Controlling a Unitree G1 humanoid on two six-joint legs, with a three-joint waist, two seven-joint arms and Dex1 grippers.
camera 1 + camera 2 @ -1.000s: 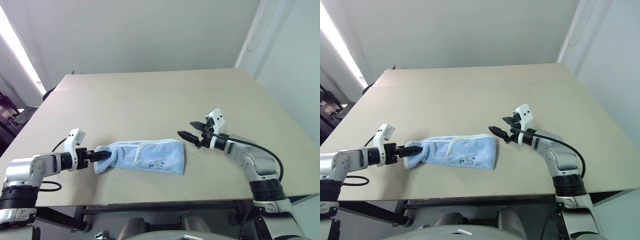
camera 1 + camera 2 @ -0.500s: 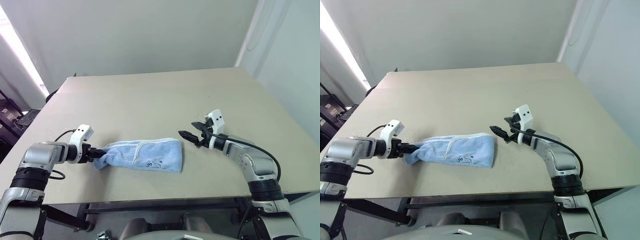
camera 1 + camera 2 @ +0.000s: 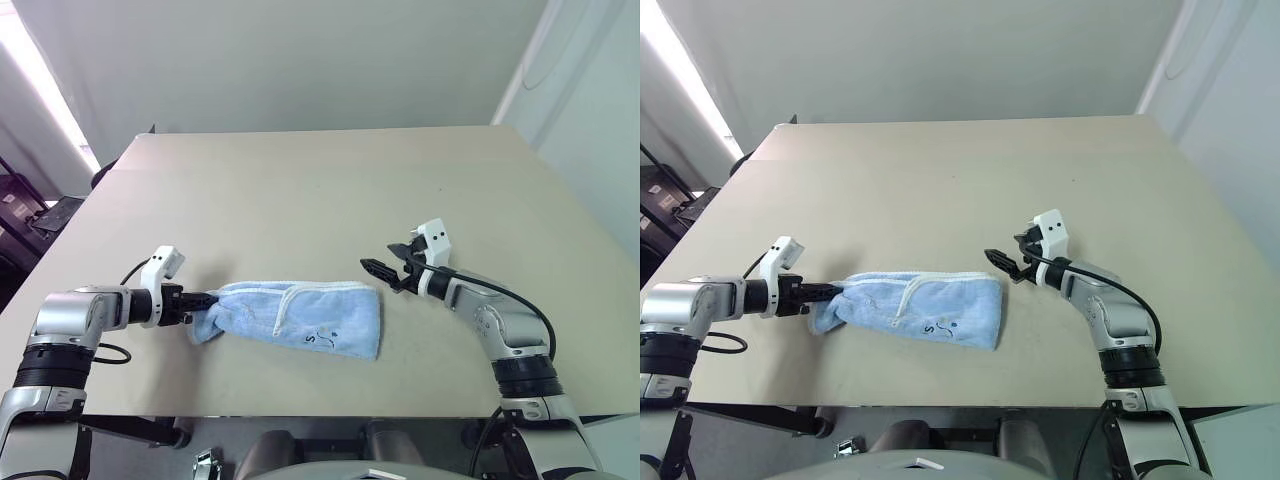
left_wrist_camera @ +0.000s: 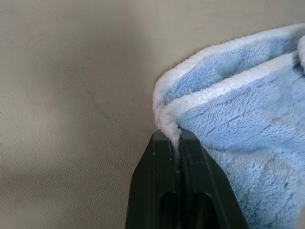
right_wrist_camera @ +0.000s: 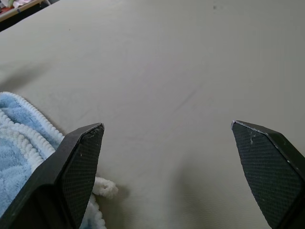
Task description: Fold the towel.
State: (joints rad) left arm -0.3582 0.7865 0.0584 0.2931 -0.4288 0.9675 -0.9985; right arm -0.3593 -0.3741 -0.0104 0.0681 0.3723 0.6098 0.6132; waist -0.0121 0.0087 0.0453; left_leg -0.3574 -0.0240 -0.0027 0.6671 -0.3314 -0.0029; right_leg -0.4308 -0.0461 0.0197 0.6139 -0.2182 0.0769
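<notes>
Since a second ago the left pincer is closed from wide apart and is now clamped on the towel's left corner. The towel lies mostly flat near the bench's front edge. The right pincer is held apart just beside the towel's right end; folding can likely begin.

My beige table fills the rm; plain pale wall behind, bright light strip at left, dark clutter beside it, maybe shelving.
</notes>
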